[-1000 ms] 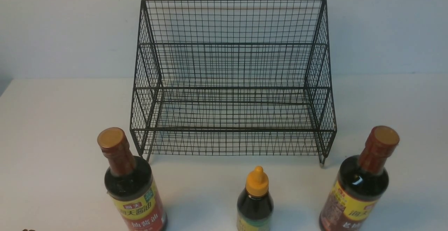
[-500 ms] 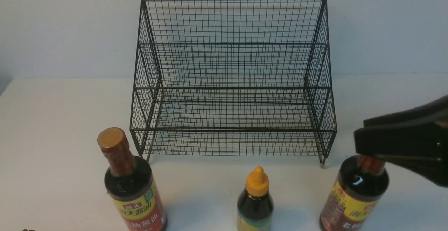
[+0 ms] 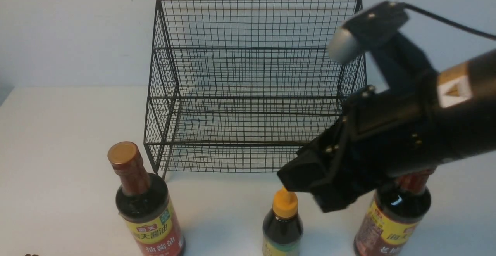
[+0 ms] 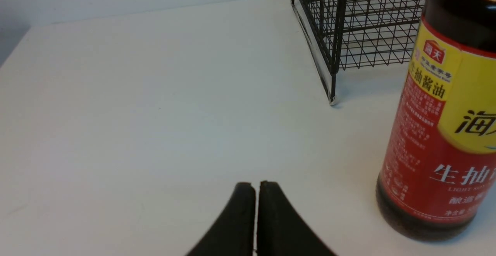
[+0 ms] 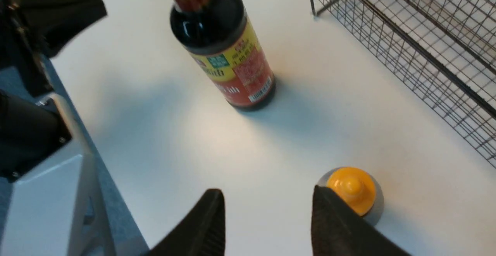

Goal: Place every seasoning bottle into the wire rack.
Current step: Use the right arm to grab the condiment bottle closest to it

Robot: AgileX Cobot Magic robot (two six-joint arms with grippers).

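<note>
The black wire rack (image 3: 255,73) stands empty at the back of the table. Three seasoning bottles stand in front of it: a tall one at the left (image 3: 145,209), the small yellow-capped one (image 3: 283,225) in the middle, and a tall one at the right (image 3: 391,225), its neck hidden behind my right arm. My right gripper (image 3: 306,194) is open and empty, hovering just above the small bottle's cap (image 5: 350,188), which sits beside one fingertip (image 5: 323,201). My left gripper (image 4: 255,186) is shut and empty, low over the table near the left tall bottle (image 4: 438,132).
The table's near edge and parts of the left arm (image 5: 31,132) show in the right wrist view. The rack's front corner leg (image 4: 332,99) stands close to the left tall bottle. The white wall is right behind the rack.
My right arm has swung in from the right edge, passing over the right tall bottle, and now hangs above the small bottle. The bottles and rack have not moved.
</note>
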